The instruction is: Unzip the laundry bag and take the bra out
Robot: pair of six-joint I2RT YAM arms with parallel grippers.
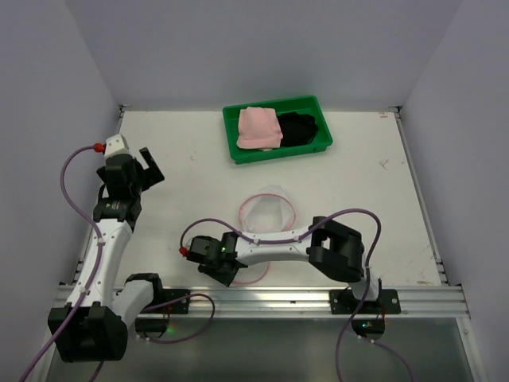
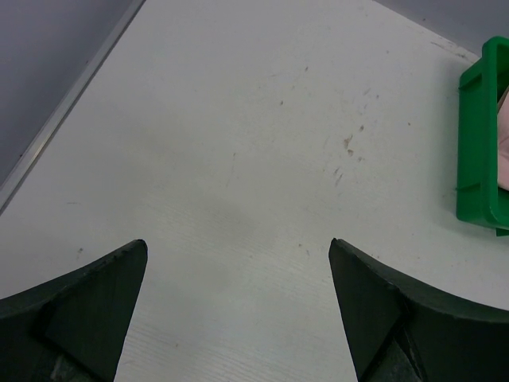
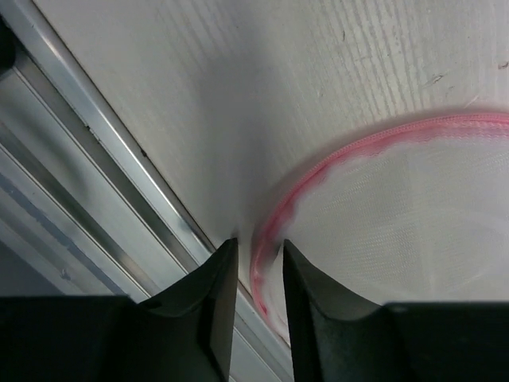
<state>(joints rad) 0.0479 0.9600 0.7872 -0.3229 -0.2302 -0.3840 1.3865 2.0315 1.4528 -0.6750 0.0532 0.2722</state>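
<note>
1. The right gripper (image 3: 258,243) hangs low at the table's near edge. Its two black fingers (image 3: 208,290) stand almost together, with a narrow gap between them.
2. The blurred pink rim of the round white mesh laundry bag (image 3: 398,207) runs into that gap. I cannot tell whether the pads press on it.
3. The bag lies flat in the middle of the white table (image 1: 358,199), spread as two pink-edged discs, one nearer the arms and one farther off.
4. The left gripper (image 2: 238,270) hovers over bare table at the left, well apart from the bag. Its jaws are spread wide and hold nothing.
5. The table top is scuffed and speckled. A ribbed aluminium rail (image 3: 95,159) borders its near edge, and plain pale lilac walls close in the other three sides.
6. A green rectangular plastic tray (image 1: 270,106) sits at the far side. It holds a pale pink folded cloth (image 1: 259,129) on the left and a black cloth (image 1: 298,127) touching it on the right.
</note>
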